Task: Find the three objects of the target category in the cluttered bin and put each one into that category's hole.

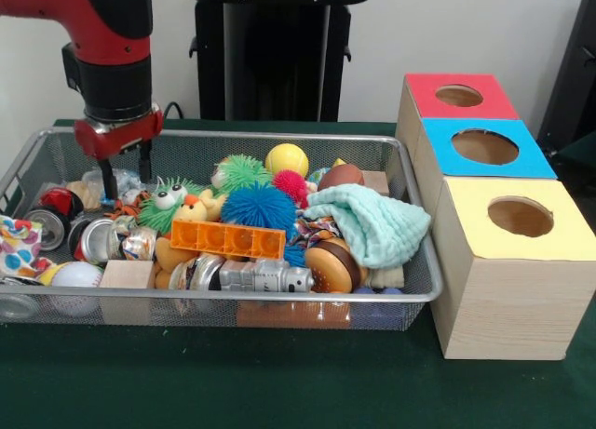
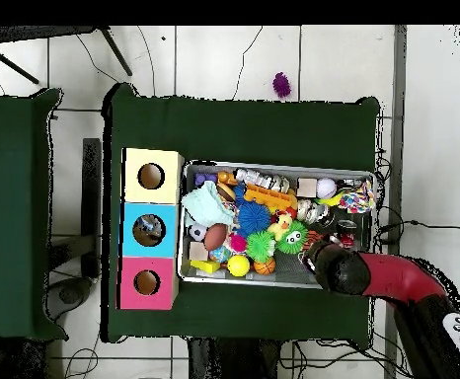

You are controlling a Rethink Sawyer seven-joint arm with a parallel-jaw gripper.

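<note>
The silver wire-mesh bin (image 1: 279, 135) is heaped with toys: a yellow ball (image 1: 286, 158), a blue spiky ball (image 1: 258, 208), an orange brick (image 1: 227, 238), a mint cloth (image 1: 372, 222), a green spiky toy with eyes (image 1: 168, 206), silver cans (image 1: 93, 239) and a burger toy (image 1: 331, 266). Beside the bin stand three wooden boxes with round holes, topped red (image 1: 424, 87), blue (image 1: 535, 159) and yellow (image 1: 466, 192). My gripper (image 1: 128, 173) is open and empty, with its fingertips just above the clutter at the bin's left end. In the overhead view it (image 2: 318, 259) is at the bin's (image 2: 273, 165) lower right corner.
The boxes sit in a row left of the bin in the overhead view: yellow (image 2: 135, 158), blue (image 2: 130, 212), red (image 2: 130, 296). A purple spiky ball (image 2: 281, 84) lies on the floor beyond the table. The black pedestal (image 1: 275, 57) stands behind the bin.
</note>
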